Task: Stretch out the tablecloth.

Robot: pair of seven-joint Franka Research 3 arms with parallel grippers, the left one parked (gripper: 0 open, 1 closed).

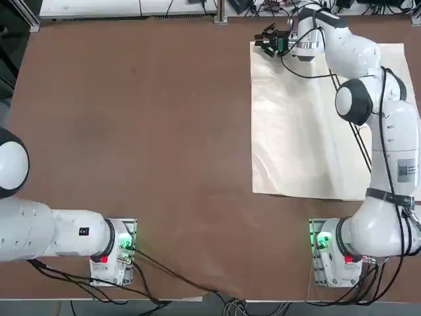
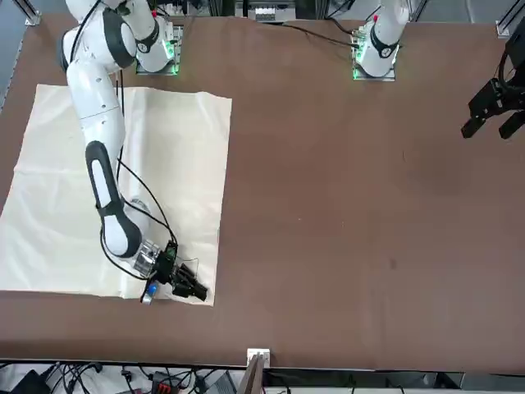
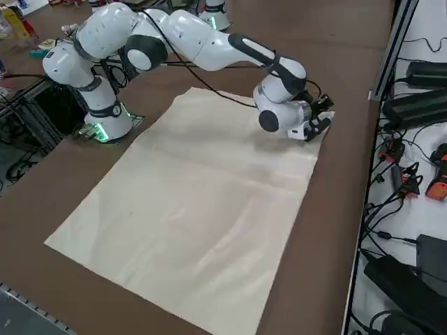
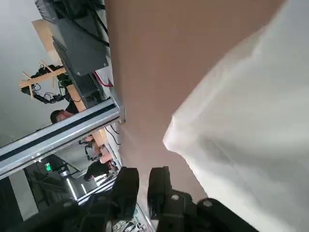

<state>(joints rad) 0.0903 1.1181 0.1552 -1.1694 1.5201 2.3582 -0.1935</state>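
Top view hides part of the tablecloth [image 1: 302, 138] beneath the right arm; it lies flat toward the table's [image 1: 131, 131] right edge. Stretched low to its far left corner, the right gripper [image 1: 266, 41] has fingers nearly together, holding nothing

Tablecloth [image 1: 309, 125] lies flat on the right half of the table [image 1: 131, 131], its far inner corner as landmark. Right gripper [image 1: 268, 41] sits low at that corner, fingers nearly together, nothing between them. Bare tabletop runs clear from the corner across to the parked side. The right arm's own links and cable cross above the cloth's far portion.
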